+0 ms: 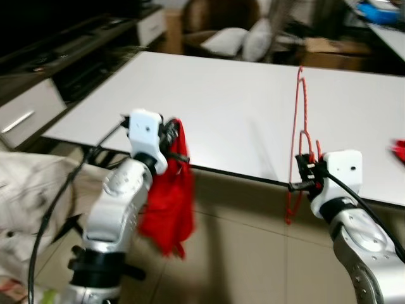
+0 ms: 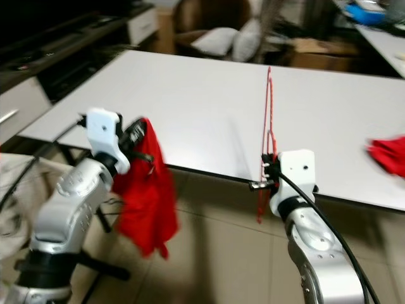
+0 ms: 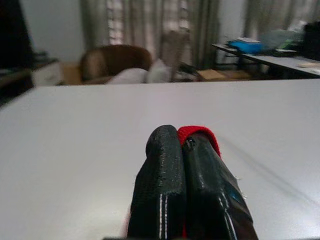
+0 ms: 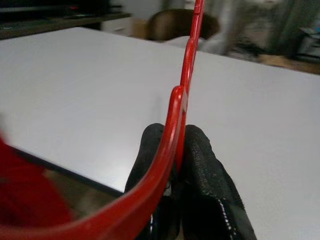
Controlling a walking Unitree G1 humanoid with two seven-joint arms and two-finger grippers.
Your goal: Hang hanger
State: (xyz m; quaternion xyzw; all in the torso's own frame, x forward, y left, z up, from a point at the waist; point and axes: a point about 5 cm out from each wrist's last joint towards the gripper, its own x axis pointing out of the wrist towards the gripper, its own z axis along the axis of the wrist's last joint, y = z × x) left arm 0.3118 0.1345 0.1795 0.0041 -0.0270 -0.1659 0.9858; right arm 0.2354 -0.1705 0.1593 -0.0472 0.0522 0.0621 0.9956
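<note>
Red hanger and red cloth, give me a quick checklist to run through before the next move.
1. Right gripper shut on the thin red plastic hanger: ok.
2. Left gripper shut on the red cloth garment: ok, fabric shows between the fingers.
3. Hanger held upright over the edge of the white table: ok.
4. Garment hanging free below the left gripper, off the floor: ok.
5. Garment on the hanger: not ok, the two are apart.
6. Rail or hook to hang on: cannot tell.
</note>
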